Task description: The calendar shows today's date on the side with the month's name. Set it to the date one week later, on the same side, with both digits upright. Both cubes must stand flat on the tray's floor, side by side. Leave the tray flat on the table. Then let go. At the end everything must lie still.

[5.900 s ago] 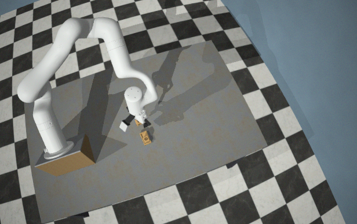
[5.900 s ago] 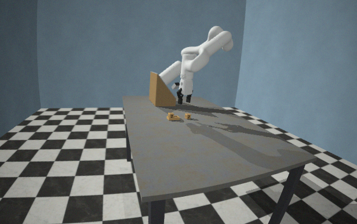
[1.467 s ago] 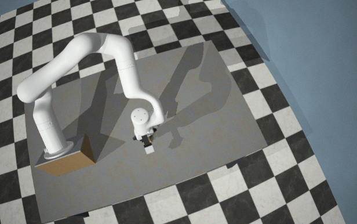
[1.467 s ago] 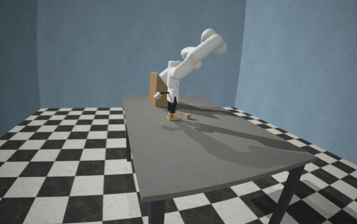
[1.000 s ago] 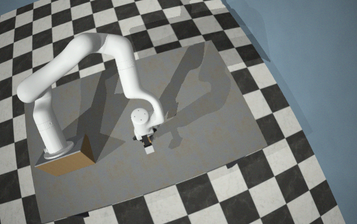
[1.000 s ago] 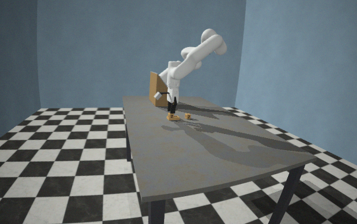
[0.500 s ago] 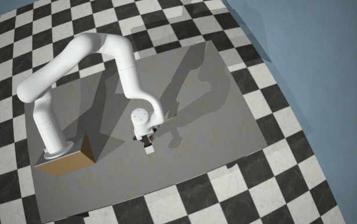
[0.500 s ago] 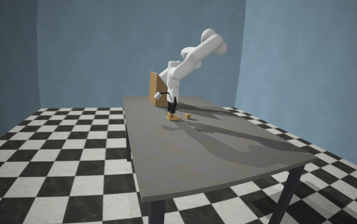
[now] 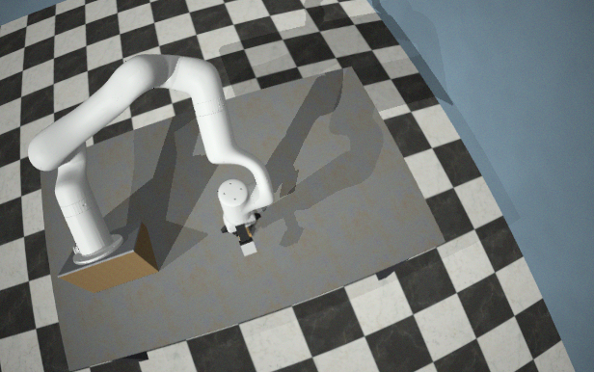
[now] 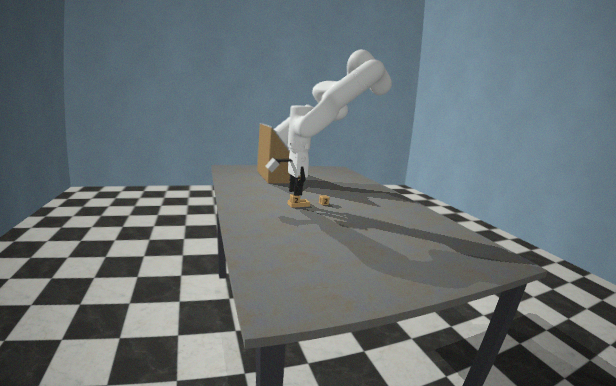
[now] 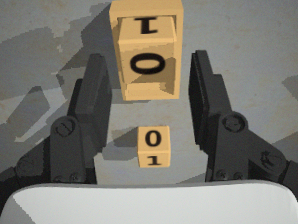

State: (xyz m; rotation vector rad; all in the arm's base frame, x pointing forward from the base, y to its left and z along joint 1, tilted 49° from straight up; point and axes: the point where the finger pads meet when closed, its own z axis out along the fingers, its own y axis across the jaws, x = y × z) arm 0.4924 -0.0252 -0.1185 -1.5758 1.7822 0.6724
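I'm holding the gripper (image 9: 247,232) (image 10: 296,192) (image 11: 149,72) pointing down over the tray (image 10: 300,204) (image 11: 178,60), its fingers parted about halfway and gripping nothing. The tray is lying flat on the table (image 9: 337,202) (image 10: 375,280) (image 11: 45,25). In my wrist view, it is sitting at 12 o'clock, with the first cube (image 10: 296,199) (image 11: 147,50) inside toward its 12 o'clock end, showing me a 0 and a 1. The second cube (image 10: 324,200) (image 11: 154,146) is resting outside on the table, at 6 o'clock from the tray, also showing 0 and 1. From the exterior, I'm seeing that loose cube at 3 o'clock from the tray, near but apart, and each cube is showing a 2. From the top, my arm (image 9: 215,125) is hiding much of the work.

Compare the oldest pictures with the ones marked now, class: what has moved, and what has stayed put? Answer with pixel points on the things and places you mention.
The gripper (image 9: 245,235) (image 10: 296,193) (image 11: 149,72) moved toward the tray (image 10: 302,204) (image 11: 180,50), coming forward and lower in the exterior view. It has taken hold of nothing; its fingers stand apart. The tray, the cube in it (image 10: 295,199) (image 11: 147,46) and the loose cube (image 10: 324,200) (image 11: 154,148) visibly stayed put.
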